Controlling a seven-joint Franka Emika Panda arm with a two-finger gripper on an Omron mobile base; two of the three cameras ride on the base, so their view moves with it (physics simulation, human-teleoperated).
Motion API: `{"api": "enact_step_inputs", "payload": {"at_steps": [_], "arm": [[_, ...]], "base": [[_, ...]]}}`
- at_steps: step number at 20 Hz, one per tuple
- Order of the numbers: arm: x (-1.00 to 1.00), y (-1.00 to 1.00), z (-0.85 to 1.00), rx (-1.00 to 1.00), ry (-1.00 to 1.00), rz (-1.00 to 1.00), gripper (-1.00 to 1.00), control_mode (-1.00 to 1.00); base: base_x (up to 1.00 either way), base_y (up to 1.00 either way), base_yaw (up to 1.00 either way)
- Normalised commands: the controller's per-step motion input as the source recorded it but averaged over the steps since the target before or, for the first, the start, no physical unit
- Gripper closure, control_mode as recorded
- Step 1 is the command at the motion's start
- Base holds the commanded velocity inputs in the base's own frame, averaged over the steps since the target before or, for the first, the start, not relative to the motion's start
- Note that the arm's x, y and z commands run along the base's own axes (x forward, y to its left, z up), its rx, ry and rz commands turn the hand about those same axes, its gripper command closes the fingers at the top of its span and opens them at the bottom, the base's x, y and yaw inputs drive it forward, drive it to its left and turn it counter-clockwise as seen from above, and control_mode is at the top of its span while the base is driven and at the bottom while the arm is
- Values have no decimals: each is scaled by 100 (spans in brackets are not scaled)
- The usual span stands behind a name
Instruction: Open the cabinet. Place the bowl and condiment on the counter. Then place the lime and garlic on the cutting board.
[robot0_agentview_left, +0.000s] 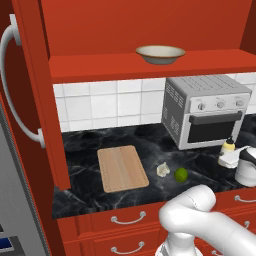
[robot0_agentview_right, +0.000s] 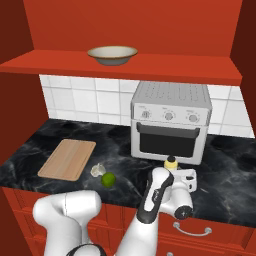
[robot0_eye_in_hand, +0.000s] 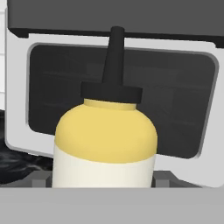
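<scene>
I see claw (robot0_agentview_right: 186, 176) wide around upright condiment (robot0_eye_in_hand: 105, 140) on surface (robot0_agentview_left: 125, 142), right, near oven (robot0_agentview_right: 169, 122); bowl (robot0_agentview_left: 160, 53) on cabinet (robot0_agentview_left: 150, 65) shelf.

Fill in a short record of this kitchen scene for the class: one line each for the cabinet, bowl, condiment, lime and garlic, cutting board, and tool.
cabinet: open, door swung left
bowl: on the cabinet shelf
condiment: upright on the counter before the toaster oven, bottle between the tool's fingers
lime: on the counter, right of the garlic
cutting board: bare, left of both
tool: open, around the bottle
</scene>
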Motion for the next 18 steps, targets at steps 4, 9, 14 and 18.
{"api": "enact_step_inputs", "payload": {"at_steps": [4, 9, 14, 18], "arm": [[0, 0, 0, 0, 0, 0, -100, -100], [0, 0, 0, 0, 0, 0, -100, -100], [0, -8, 0, 0, 0, -1, -100, -100], [0, -11, 4, 0, 0, -2, -100, -100]], "base": [[0, 0, 0], [0, 0, 0], [0, 0, 0], [0, 0, 0]]}}
